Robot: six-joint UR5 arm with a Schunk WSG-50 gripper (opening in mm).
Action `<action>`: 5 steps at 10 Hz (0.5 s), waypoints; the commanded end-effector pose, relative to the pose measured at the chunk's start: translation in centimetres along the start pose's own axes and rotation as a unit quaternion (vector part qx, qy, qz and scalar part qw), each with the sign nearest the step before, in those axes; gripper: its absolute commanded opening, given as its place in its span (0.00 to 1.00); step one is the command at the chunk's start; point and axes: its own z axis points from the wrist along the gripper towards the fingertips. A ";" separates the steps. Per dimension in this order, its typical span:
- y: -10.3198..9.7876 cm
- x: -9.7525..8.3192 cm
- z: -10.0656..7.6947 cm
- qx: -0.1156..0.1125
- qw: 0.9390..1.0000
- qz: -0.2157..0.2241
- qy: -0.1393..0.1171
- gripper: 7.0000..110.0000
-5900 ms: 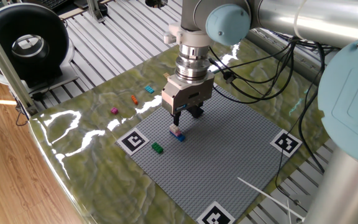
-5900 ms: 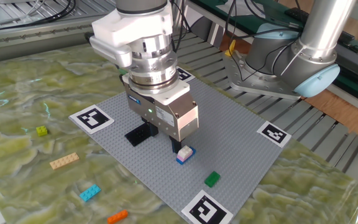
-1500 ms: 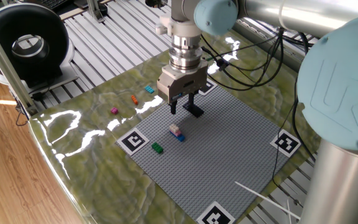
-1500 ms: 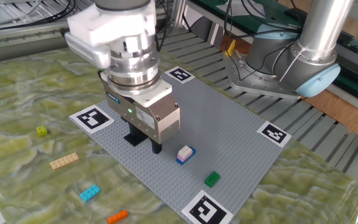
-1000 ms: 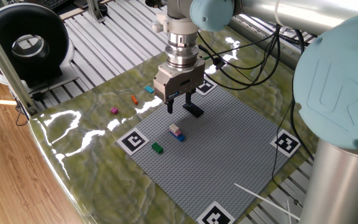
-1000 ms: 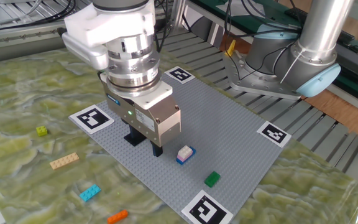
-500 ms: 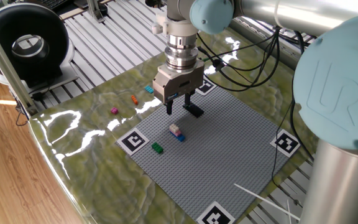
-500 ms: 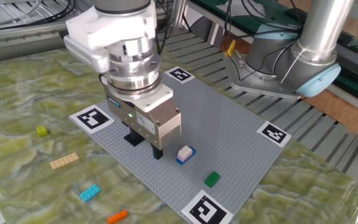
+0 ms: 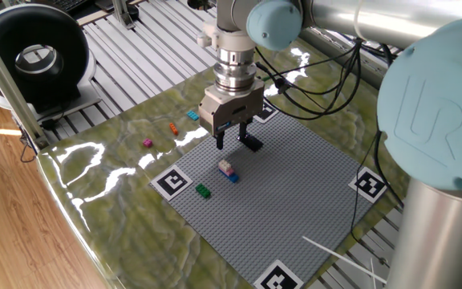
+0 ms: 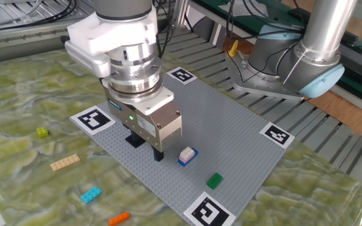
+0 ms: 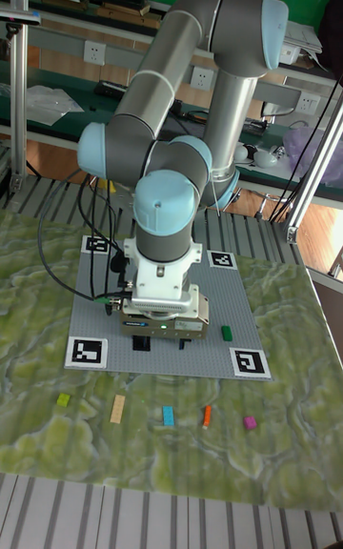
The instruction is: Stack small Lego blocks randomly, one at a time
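Taking the grey baseplate (image 10: 231,135) as my landmark, off its left edge on the mat lie the yellow-green block (image 10: 42,132), tan block (image 10: 65,162), cyan block (image 10: 90,194) and orange block (image 10: 119,218). My gripper (image 10: 146,150) hangs released and empty over the plate's left part, above the dark flat plate (image 10: 134,139). Just right sits the white-pink block on the blue block (image 10: 186,155), then the green block (image 10: 214,181).

White-pink block (image 10: 186,152) atop blue block (image 10: 183,161)
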 end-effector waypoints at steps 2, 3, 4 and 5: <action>0.8 1.4 -4.0 -0.009 1.000 -0.001 0.023 0.36; 0.3 1.6 -4.1 0.000 1.000 0.000 0.024 0.36; -0.4 1.6 -4.0 0.011 1.000 0.002 0.018 0.36; -0.8 1.8 -4.0 0.019 1.000 0.010 0.009 0.36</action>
